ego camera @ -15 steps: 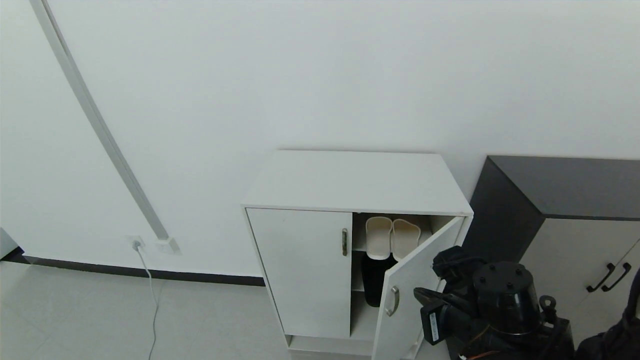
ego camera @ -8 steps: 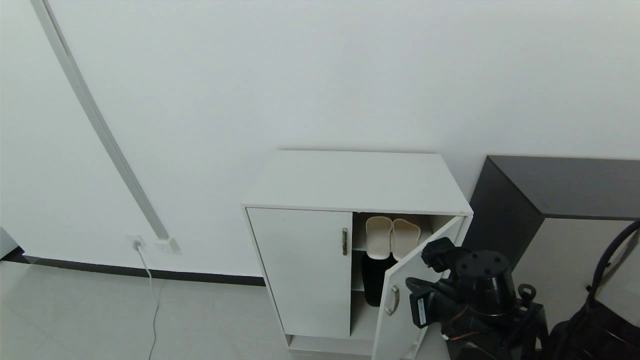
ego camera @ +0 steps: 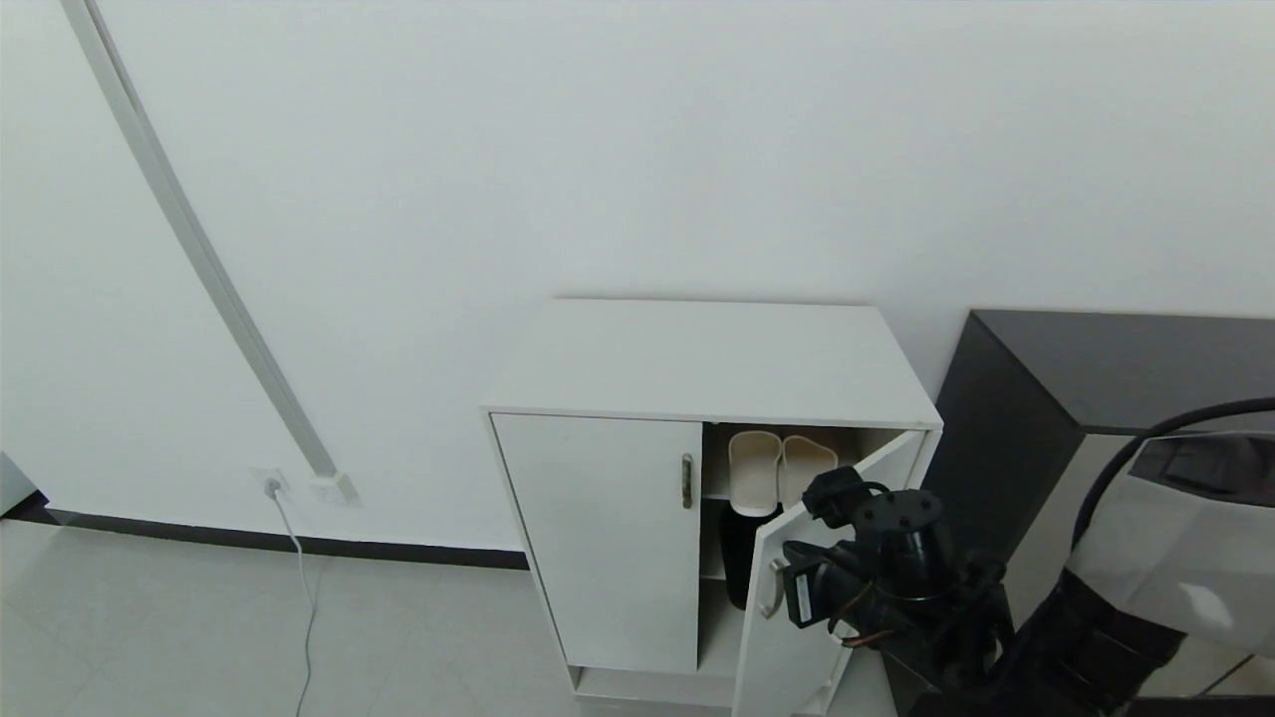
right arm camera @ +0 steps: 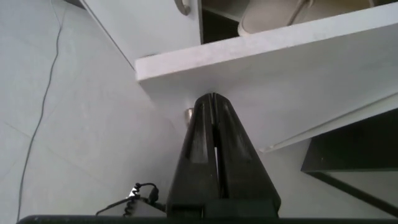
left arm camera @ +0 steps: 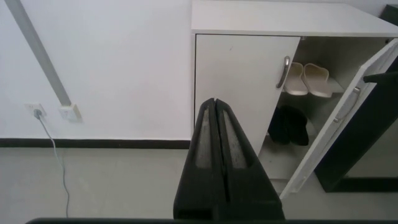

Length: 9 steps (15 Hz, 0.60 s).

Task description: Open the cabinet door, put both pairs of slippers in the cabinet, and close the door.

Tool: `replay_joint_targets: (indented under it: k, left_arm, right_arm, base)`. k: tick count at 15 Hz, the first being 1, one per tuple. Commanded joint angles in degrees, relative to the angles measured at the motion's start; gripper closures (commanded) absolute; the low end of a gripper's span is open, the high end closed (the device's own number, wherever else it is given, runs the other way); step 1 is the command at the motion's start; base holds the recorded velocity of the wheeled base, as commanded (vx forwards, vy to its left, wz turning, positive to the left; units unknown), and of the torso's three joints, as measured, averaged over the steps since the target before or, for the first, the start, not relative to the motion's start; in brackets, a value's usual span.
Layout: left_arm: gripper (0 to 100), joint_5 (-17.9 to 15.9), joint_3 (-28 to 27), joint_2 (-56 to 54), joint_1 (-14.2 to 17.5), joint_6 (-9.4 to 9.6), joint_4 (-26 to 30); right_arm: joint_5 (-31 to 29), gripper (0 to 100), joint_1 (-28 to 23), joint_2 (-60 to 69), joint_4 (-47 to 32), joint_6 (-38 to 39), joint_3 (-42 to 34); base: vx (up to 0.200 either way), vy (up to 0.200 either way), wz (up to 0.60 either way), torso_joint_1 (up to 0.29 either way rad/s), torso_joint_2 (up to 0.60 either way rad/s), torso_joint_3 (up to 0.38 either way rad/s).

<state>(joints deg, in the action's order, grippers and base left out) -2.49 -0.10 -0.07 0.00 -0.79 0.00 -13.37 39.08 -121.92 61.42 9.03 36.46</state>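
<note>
Evidently to push it shut, the right gripper (right arm camera: pixel 213 98), fingers together and empty, sits against the half-open door (ego camera: pixel 792 647), the cream slippers (ego camera: pixel 782 470) and black slippers (ego camera: pixel 742 558) already shelved inside the cabinet (ego camera: pixel 598 538), while the left gripper (left arm camera: pixel 215 102), likewise closed on nothing, hangs back.

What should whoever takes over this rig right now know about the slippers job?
Grippers: left gripper has its jaws shut and empty, held off in front of the cabinet. The right gripper has its jaws shut and empty, tip at the outer face of the right door.
Things: cream slippers on the upper shelf, black slippers on the shelf below. The left door is shut and the right door is ajar.
Done: both pairs are in.
Left: push the right door fully shut.
</note>
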Motion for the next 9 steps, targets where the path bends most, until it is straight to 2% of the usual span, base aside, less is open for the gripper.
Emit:
replay_joint_targets:
  k: [1, 9]
  left_arm:
    - [100, -0.1, 0.0, 0.1, 0.0, 0.0, 0.0]
    - [100, -0.1, 0.0, 0.1, 0.0, 0.0, 0.0]
  right_arm:
    - [0.1, 100, -1.4, -4.4, 0.0, 0.0, 2.7]
    - [1.2, 100, -6.1, -13.6, 0.0, 0.0, 14.6]
  base:
    - [0.0, 0.0, 0.0, 0.0, 0.0, 0.0]
    - [0.0, 0.0, 0.0, 0.0, 0.0, 0.0]
